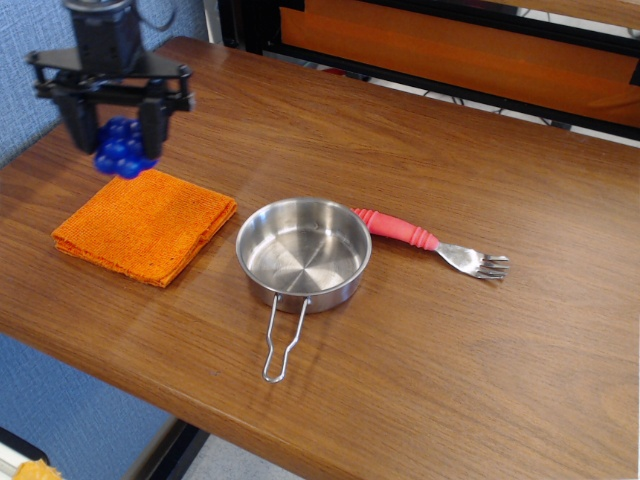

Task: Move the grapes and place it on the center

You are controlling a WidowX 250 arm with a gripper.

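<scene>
Up in the far-left corner of the table the arm hangs straight down, its black body cut off by the top of the frame, crossbar level, 2 fingers (152,122) pointing at the wood. The gripper (118,132) is pinching the grapes (122,148), one finger on each side of the blue bunch, and the bunch is clear of everything, in the air above the middle of the orange cloth (143,226). The lowest beads hang well above the cloth's middle without touching it.

Now the layout. The cloth lies folded flat near the left edge, its near corner pointing toward the front edge. Just beside its right corner sits the steel pan (303,252), apart from the cloth by a narrow strip of wood, its wire handle (283,340) reaching toward the front edge. Touching or nearly touching the pan's far-right rim is the fork (435,244), red grip by the pan, tines pointing toward the right edge.

Room to move: the table top (380,140) is bare wood along the whole back half, from the gripper's corner across to the far-right side. Bare wood also runs in front of the fork to the near-right corner. The left edge is close to the arm, with blue wall behind it.
</scene>
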